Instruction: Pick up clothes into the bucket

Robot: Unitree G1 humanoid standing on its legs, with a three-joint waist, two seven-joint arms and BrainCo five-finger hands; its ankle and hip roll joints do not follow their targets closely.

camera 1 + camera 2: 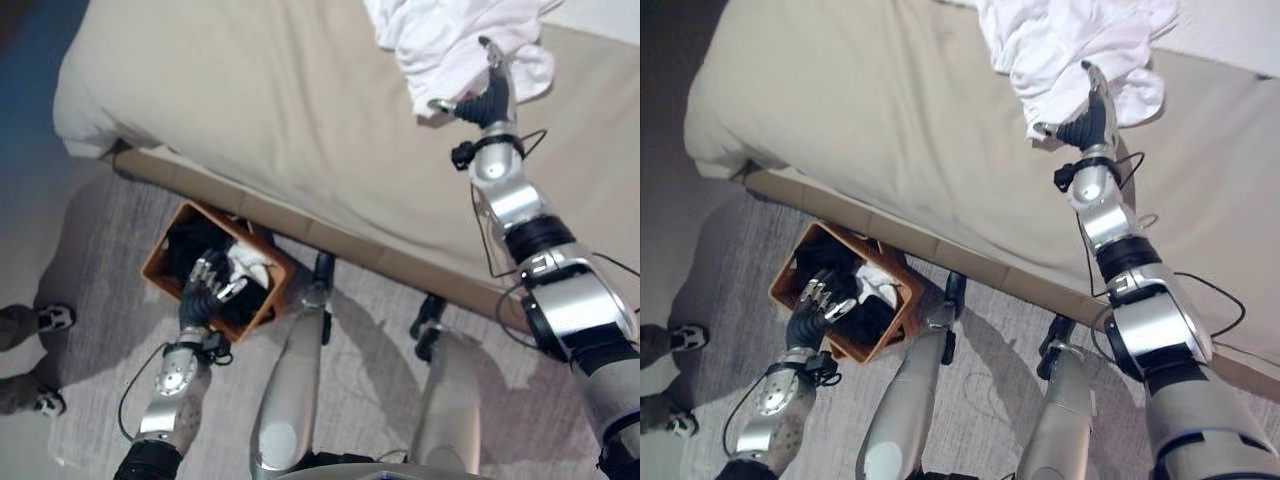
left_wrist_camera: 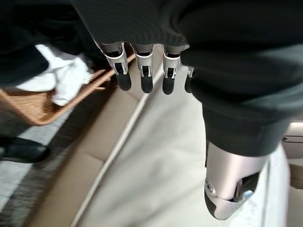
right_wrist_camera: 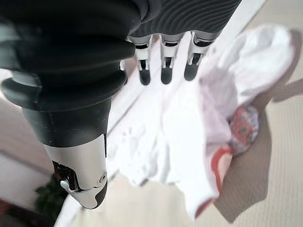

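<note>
Nearest, the left hand (image 1: 205, 290) hangs open over the bucket (image 1: 160, 262) on the rug, dark and white clothes inside. Far right on the bed (image 1: 260, 110), the right hand (image 1: 487, 95) — fingers straight — hovers above the white garment (image 1: 450, 40).

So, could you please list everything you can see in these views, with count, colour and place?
White garment: one, white with a red-trimmed patch seen in the right wrist view, lying bunched on the bed at its far side.
Bed: one, beige cover over a tan base, across the upper part of the head views.
Basket: one, orange-brown woven, on the floor beside the bed.
Clothes in the basket: dark and white pieces; count unclear.
Rug: one, grey, under the basket.
Person's shoes: two, dark and white, at the robot's left edge.
Left hand: fingers relaxed, over the basket.
Right hand: fingers straight, at the white garment's near edge.
</note>
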